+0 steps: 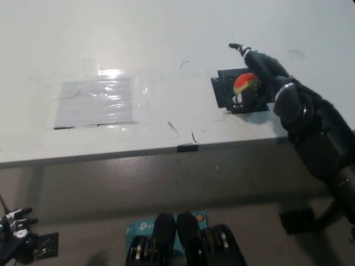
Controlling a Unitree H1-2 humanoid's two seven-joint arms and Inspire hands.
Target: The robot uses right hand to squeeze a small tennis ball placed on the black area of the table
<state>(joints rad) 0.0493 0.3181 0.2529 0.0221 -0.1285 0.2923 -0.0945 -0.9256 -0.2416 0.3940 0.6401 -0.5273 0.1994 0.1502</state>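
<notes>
On the white table (pixel 166 33) we see a black area (pixel 223 88) at the right, near the near edge, and on it sits the small tennis ball (pixel 244 83), red-orange on top and yellow below. Our black right hand (pixel 258 75) wraps over the ball from the right, fingers curled against it. Our white left hand (pixel 14 233) rests at the lower left, too small for us to tell its pose.

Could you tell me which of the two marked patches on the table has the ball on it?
The small black patch at the right, where the right hand wraps the ball. The larger clear-taped patch at the left is bare.
</notes>
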